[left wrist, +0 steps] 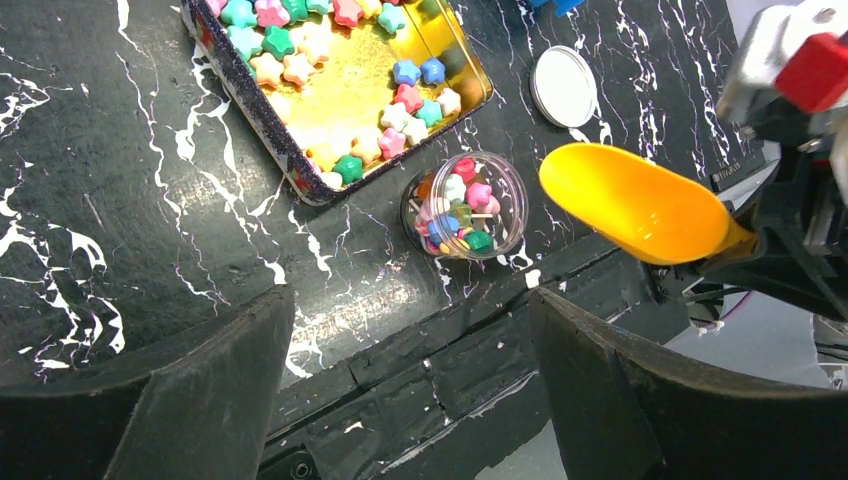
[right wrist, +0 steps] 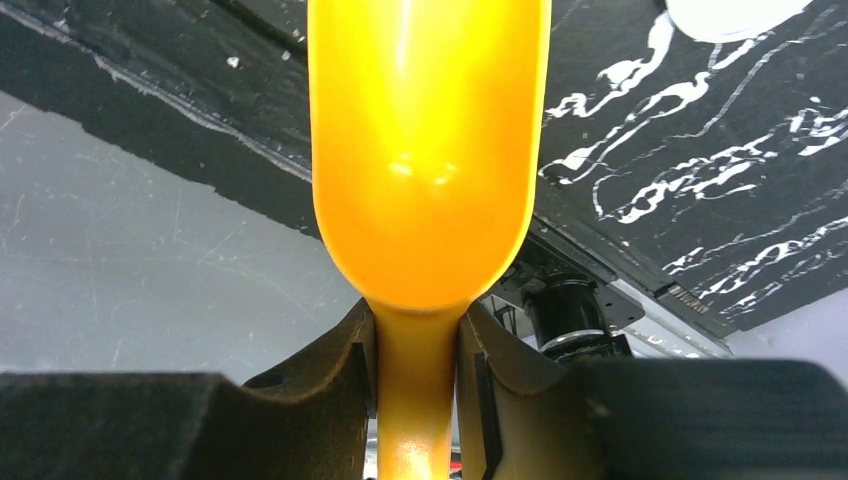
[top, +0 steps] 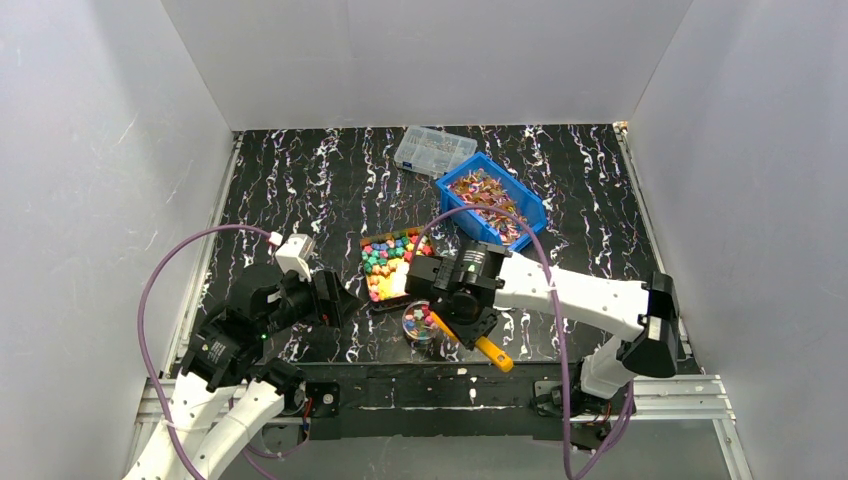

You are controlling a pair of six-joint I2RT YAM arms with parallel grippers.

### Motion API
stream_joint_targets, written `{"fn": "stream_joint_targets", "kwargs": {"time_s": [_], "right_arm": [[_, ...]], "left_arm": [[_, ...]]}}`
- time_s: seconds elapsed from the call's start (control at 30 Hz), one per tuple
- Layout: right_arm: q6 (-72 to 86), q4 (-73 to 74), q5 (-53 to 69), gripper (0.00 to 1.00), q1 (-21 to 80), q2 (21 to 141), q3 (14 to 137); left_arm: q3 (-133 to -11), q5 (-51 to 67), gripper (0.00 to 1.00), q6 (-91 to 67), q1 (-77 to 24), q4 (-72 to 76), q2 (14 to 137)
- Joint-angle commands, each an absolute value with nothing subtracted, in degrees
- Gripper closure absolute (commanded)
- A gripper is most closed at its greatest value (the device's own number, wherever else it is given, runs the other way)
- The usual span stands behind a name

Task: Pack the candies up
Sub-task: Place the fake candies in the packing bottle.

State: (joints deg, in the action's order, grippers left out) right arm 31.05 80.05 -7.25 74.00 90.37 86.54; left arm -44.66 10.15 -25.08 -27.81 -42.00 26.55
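Star-shaped candies (left wrist: 400,100) in pink, green, blue and yellow lie in a gold tin tray (left wrist: 322,190) (top: 366,300). A small clear jar (left wrist: 465,205) (top: 421,325) beside the tray holds more of them. Wrapped candies fill a blue bin (top: 520,197) further back. My right gripper (right wrist: 418,370) (top: 458,322) is shut on the handle of a yellow scoop (right wrist: 430,150) (left wrist: 635,200) (top: 495,354). The scoop's bowl is empty and hangs over the table, right of the jar. My left gripper (left wrist: 410,340) (top: 338,300) stands open and empty, left of the jar.
A white round lid (left wrist: 563,85) lies on the table beyond the jar. A clear compartment box (top: 434,150) sits at the back, next to the blue bin. White walls enclose the table on three sides.
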Motion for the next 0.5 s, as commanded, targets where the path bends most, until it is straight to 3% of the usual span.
{"fn": "stream_joint_targets", "kwargs": {"time_s": [0.0,0.47], "right_arm": [[33.89,78.35,-15.33,0.99,74.10,85.17,84.29],[43.85,65.95,-37.76,0.99,73.29,68.81,68.51]], "left_arm": [[-44.60,10.72,0.15,-24.30,-27.51,-41.57,27.72],[-44.74,10.83,0.12,-24.13,-27.51,-41.49,28.55]]}}
